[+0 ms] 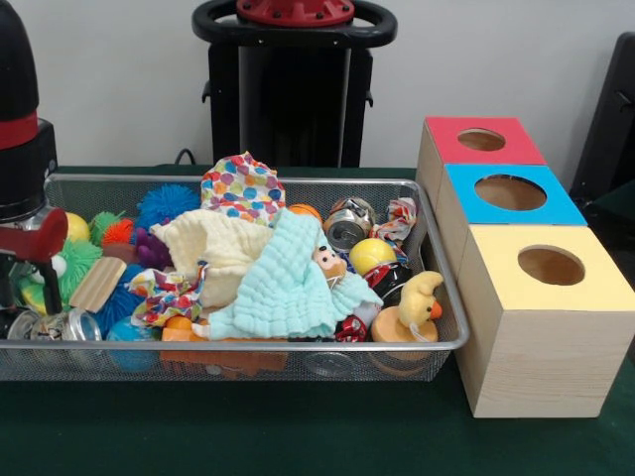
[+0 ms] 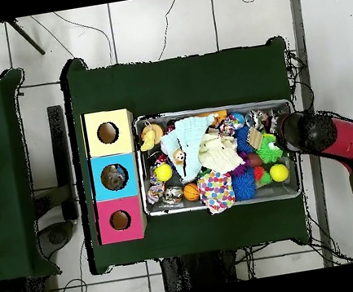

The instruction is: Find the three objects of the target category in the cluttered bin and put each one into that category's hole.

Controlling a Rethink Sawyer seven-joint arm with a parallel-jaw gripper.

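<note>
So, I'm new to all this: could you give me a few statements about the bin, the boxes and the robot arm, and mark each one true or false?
1. The blue-topped box stands between the red-topped box and the yellow-topped box. True.
2. The wire mesh bin is nearly empty. False: it is heaped with cloths, balls and cans.
3. A yellow duck toy sits in the bin at the end nearest the boxes. True.
4. The robot arm hangs over the boxes. False: it is at the bin's opposite end.
5. A mint-green cloth lies on the pile. True.
</note>
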